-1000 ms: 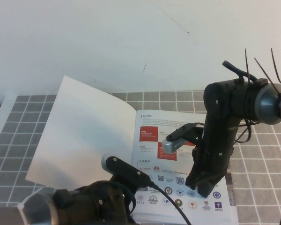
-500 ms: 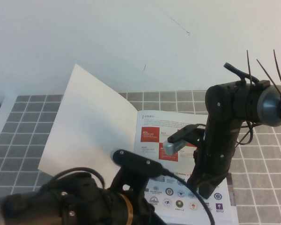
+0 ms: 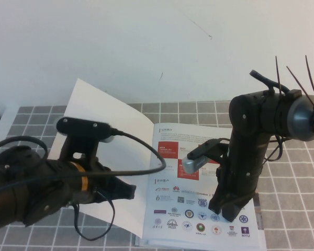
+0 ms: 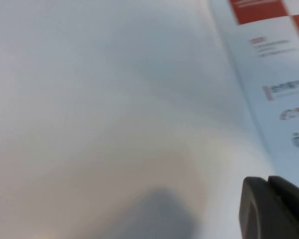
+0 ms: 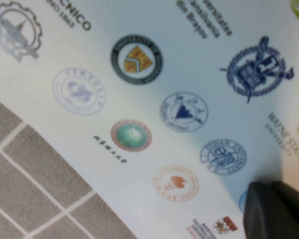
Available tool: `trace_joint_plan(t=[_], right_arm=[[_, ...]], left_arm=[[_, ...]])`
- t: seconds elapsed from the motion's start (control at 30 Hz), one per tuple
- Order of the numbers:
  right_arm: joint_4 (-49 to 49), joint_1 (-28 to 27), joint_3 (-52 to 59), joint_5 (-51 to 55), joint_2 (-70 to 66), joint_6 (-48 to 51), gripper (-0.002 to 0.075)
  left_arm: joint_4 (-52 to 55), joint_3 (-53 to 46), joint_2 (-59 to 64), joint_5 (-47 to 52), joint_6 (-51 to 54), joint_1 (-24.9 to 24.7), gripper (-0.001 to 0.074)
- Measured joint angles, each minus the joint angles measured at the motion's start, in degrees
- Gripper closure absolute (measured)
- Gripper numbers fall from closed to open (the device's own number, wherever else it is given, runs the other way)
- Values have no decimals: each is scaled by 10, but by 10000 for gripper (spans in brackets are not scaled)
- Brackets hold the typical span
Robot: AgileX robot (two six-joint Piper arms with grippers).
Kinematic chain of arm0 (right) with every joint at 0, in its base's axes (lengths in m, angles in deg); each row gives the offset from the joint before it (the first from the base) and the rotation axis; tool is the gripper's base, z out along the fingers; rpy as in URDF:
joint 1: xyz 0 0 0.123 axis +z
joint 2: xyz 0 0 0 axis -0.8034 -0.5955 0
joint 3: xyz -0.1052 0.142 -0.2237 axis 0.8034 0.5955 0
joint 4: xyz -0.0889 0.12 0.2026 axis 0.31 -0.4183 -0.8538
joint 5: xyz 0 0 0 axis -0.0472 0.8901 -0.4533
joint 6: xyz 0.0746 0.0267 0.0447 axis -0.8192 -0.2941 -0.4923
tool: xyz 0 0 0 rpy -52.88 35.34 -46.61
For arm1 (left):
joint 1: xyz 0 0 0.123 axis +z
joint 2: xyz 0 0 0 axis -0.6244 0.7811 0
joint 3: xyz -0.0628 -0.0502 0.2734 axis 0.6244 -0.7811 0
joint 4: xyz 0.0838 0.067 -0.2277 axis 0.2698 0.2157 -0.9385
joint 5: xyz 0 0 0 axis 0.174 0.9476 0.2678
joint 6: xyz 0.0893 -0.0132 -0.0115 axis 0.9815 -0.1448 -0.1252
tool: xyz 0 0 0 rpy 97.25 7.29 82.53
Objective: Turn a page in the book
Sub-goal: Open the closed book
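Observation:
The book (image 3: 191,206) lies open on the tiled mat, its inner page showing red squares and rows of logos. The page (image 3: 126,130), white side up, is swung over to the left and still slants above the mat. My left gripper (image 3: 124,191) is shut and sits over the white face near its lower edge; in the left wrist view its tip (image 4: 275,208) hovers close to the white page (image 4: 114,99). My right gripper (image 3: 228,212) is shut, its tip down on the logo rows (image 5: 139,99), seen at the picture's corner (image 5: 276,211).
A grey tiled mat (image 3: 295,219) lies under the book and shows beside the logo page (image 5: 30,169). A white wall rises behind. A black cable loops from the left arm (image 3: 146,170) across the white page.
My left arm has swung from the near edge up and to the left, across the white page. The page rose, then sank a little leftward. The right arm has stayed put.

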Motion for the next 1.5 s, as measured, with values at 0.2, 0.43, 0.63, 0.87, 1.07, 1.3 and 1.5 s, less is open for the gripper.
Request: trace_joint_plan(t=[0.2,0.43,0.63,0.87,1.07,1.3,1.5], right_arm=[[2,1,0,-1,0,0,727],[2,1,0,-1,1,0,727],[3,1,0,-6,1,0,727],[31,1,4,-10,13,0,727],[65,1,6,-33,85,0,727],[69,1,6,-39,217,-16,727],[64,1,12,-47,325,-17,727]], left_arm=[[1,0,77,0,18,31,738],[-7,2,160,0,21,31,738],[-14,3,165,0,27,31,738],[-26,3,118,31,31,31,738],[-28,3,-5,44,32,31,738],[-75,3,-186,84,114,30,738],[-74,-27,-326,67,157,13,738]])
